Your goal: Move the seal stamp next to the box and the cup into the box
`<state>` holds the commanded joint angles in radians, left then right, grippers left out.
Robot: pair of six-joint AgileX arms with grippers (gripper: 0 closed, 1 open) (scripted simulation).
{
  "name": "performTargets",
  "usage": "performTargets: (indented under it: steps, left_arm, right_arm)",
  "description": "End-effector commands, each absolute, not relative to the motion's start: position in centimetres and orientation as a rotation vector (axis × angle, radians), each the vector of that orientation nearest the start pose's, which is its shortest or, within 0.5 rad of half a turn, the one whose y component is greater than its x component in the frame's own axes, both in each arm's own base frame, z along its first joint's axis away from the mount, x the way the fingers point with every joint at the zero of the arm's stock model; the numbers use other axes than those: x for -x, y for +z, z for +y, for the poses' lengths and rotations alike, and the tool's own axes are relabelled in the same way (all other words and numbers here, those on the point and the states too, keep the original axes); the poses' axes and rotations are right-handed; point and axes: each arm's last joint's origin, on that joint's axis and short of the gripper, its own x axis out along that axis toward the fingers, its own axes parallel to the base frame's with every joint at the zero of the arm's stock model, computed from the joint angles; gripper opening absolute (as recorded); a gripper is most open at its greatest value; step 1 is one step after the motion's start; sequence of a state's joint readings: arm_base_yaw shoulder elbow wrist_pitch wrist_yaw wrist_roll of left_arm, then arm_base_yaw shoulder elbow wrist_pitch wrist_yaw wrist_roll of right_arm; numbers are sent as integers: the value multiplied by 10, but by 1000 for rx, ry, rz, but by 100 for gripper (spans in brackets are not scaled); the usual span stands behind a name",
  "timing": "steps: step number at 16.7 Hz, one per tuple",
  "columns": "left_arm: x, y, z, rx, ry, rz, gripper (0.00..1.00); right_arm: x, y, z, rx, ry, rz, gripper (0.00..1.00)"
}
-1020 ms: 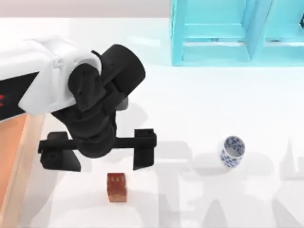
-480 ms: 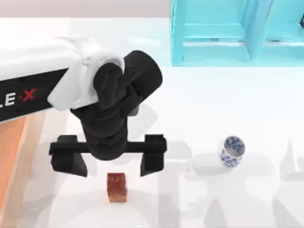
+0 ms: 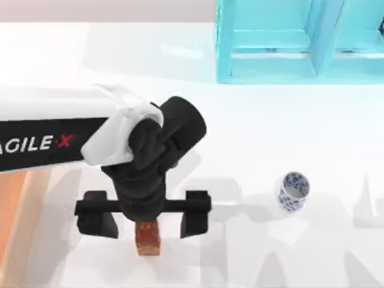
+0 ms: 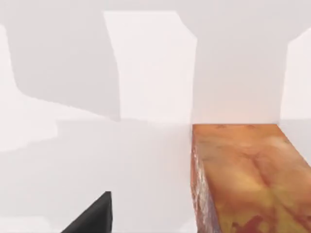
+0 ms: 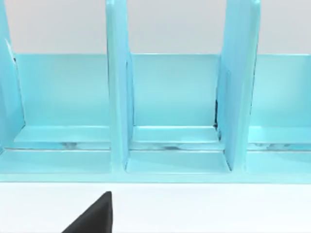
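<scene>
Your left end effector (image 3: 143,217) hangs wide open over the seal stamp (image 3: 148,236), a glossy reddish-brown block with golden mottling, standing on the white surface (image 3: 252,138) between the spread fingers (image 3: 195,212). The blue-patterned cup (image 3: 293,191) sits well to its right; the box (image 3: 15,204) lies at left.

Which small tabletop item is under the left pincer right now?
The reddish-brown glossy seal stamp, between the open fingers of the left pincer. The white cup with blue floral pattern stands apart, toward the table's right.
</scene>
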<state>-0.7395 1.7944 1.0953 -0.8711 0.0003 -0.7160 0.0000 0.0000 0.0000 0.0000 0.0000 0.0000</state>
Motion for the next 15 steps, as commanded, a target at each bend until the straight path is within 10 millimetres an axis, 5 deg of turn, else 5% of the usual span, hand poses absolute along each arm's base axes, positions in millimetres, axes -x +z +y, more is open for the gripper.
performTargets:
  steps: [3,8,15]
  left_arm:
    - [-229,124,-207,-15,-16,1570,100]
    - [-229,121,-206,-16,-16,1571,100]
    - [-229,121,-206,-16,-16,1571,47]
  right_arm:
    - [-106,160,-1,0,0,0,100]
    - [-106,160,-1,0,0,0,100]
    - [-106,160,-1,0,0,0,100]
